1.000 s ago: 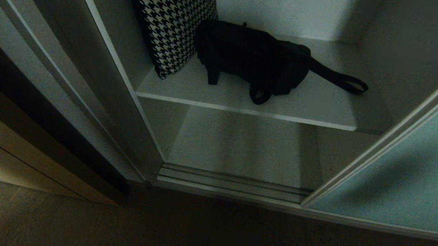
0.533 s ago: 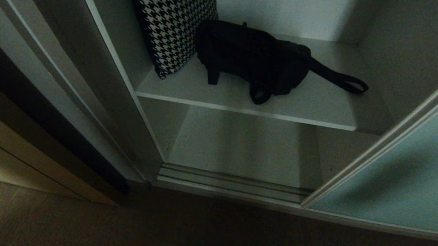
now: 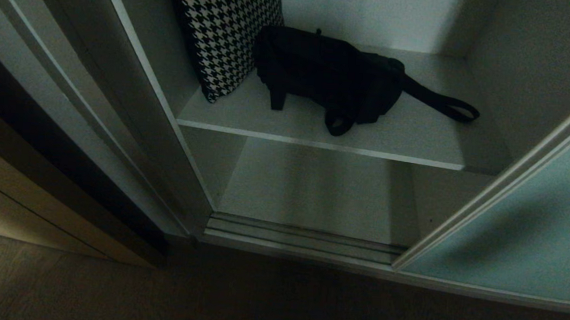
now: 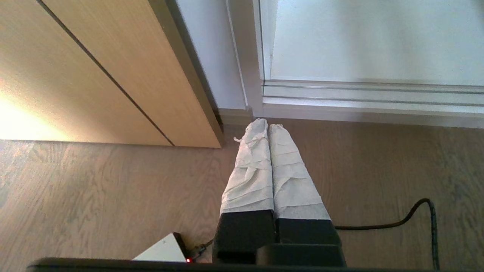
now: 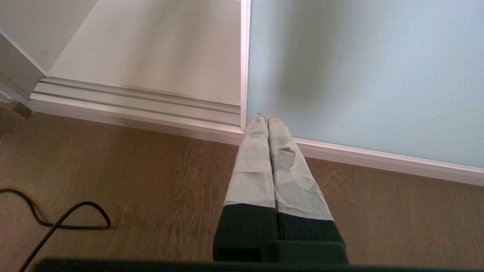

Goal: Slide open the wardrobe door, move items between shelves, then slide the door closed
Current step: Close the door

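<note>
Head view: the sliding wardrobe door (image 3: 525,237) stands slid to the right, the opening bare; on the upper shelf (image 3: 317,127) lies the black bag (image 3: 328,75), touching what seems a houndstooth bag (image 3: 223,40) on its left; the lower shelf (image 3: 308,186) sits below.

Left wrist view: the left claw (image 4: 267,126) hangs above the wooden floor (image 4: 94,196), fingers pressed together, near the beige cabinet (image 4: 94,68).

Right wrist view: the right claw (image 5: 267,119), likewise pressed together, points at the door's bottom corner.
</note>
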### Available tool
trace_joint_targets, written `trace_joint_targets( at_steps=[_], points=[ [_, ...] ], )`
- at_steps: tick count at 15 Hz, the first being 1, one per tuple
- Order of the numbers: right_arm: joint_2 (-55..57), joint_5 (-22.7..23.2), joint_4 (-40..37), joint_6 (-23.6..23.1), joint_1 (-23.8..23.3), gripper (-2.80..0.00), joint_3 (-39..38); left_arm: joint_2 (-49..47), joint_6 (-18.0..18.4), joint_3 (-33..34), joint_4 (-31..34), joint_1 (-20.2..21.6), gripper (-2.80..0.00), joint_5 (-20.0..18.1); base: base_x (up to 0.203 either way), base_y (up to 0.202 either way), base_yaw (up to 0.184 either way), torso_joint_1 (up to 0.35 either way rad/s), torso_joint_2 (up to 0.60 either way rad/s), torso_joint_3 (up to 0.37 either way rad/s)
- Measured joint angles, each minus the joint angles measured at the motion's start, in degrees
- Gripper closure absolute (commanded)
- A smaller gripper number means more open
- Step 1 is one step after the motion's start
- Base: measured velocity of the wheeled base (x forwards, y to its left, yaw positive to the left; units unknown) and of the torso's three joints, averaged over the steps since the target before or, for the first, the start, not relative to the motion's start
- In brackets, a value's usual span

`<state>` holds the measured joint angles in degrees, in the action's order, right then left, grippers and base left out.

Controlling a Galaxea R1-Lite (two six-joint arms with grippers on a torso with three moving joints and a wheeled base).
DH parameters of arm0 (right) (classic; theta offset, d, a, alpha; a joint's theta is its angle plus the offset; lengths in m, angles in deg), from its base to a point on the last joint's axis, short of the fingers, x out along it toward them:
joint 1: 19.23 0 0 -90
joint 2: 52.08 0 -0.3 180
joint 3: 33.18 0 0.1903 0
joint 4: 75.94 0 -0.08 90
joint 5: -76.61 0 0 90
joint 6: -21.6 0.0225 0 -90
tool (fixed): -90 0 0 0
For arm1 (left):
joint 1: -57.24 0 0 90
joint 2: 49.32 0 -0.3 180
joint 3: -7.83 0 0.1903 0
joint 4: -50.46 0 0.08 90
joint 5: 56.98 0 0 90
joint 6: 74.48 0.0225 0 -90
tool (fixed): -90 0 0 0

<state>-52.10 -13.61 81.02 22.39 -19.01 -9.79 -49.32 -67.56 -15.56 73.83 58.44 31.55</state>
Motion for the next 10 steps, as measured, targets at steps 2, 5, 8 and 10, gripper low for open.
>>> trace_joint_targets(
  at_steps=[2, 5, 8, 10],
  points=[
    [0.0, -0.05, 0.0, 0.13, 0.0, 0.0, 0.0, 0.0, -0.38, 0.0, -0.01, -0.02, 0.0, -0.06, 0.0, 0.0, 0.0, 0.0, 0.0, 0.0],
    [0.0, -0.02, 0.0, 0.15, 0.0, 0.0, 0.0, 0.0, -0.77, 0.0, -0.02, -0.05, 0.0, -0.09, 0.0, 0.0, 0.0, 0.0, 0.0, 0.0],
    [0.0, -0.04, 0.0, 0.16, 0.0, 0.0, 0.01, 0.0, -1.05, 0.01, 0.0, -0.05, 0.0, 0.18, 0.0, 0.0, 0.0, 0.0, 0.0, 0.0],
    [0.0, 0.0, 0.0, 0.17, 0.0, 0.0, 0.02, 0.0, -1.75, 0.02, -0.07, -0.05, 0.0, 0.18, 0.0, 0.0, 0.0, 0.0, 0.0, 0.0]
  ],
)
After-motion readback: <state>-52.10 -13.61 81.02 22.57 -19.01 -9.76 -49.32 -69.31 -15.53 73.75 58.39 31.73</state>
